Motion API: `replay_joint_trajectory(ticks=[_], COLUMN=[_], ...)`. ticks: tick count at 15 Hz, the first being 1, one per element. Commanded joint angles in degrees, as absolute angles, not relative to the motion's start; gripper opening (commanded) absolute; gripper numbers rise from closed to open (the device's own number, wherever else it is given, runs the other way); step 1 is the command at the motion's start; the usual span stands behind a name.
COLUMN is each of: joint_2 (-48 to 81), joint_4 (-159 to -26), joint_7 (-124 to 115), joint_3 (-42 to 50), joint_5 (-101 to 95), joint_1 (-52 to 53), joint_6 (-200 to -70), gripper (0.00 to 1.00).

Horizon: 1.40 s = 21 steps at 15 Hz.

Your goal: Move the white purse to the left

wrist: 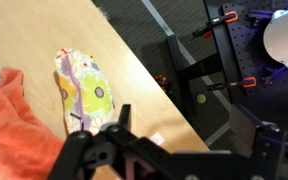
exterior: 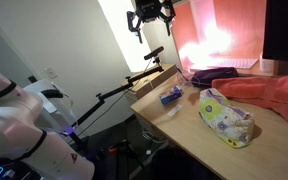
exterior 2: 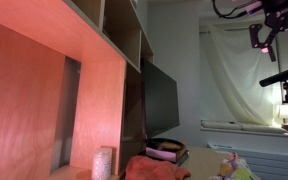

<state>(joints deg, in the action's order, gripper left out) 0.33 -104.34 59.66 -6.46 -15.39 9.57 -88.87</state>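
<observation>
The white purse (exterior: 227,117) lies flat on the wooden table (exterior: 184,135), near its front edge. It is a whitish pouch with green, pink and yellow print. In the wrist view the purse (wrist: 84,90) lies far below, beside the orange-pink cloth (wrist: 14,130). My gripper (exterior: 149,15) hangs high above the table's far end, well away from the purse, open and empty. The gripper also shows at the top of an exterior view (exterior 2: 264,30). In the wrist view its dark fingers (wrist: 194,130) are spread apart with nothing between them.
The large orange-pink cloth (exterior: 269,92) lies next to the purse. A small blue packet (exterior: 171,96) sits near the table's edge and a purple item (exterior: 209,75) lies farther back. Black stand arms (exterior: 134,80) reach past the table's end. A monitor (exterior 2: 159,100) and shelving stand behind.
</observation>
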Motion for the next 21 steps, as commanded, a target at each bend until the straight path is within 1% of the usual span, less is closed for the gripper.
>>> replay_joint_trajectory(ticks=[1,5,9,14,21], joint_2=[5.92,11.12,16.84,24.20,33.20], joint_4=[-99.26,-96.09,-92.12,-85.47,-78.43], joint_7=[68.40,79.65,85.91,83.70,81.23], joint_3=[-7.90,-8.23,-7.77,-7.06,-5.99], joint_5=[-16.82,-14.56,-11.90,-7.71,-9.27], joint_1=[9.42,8.19,6.32,3.76,3.48], joint_6=[-91.69,-97.03,-97.52,-95.25,-93.88], gripper=[1.00,1.00,1.00,1.00,1.00])
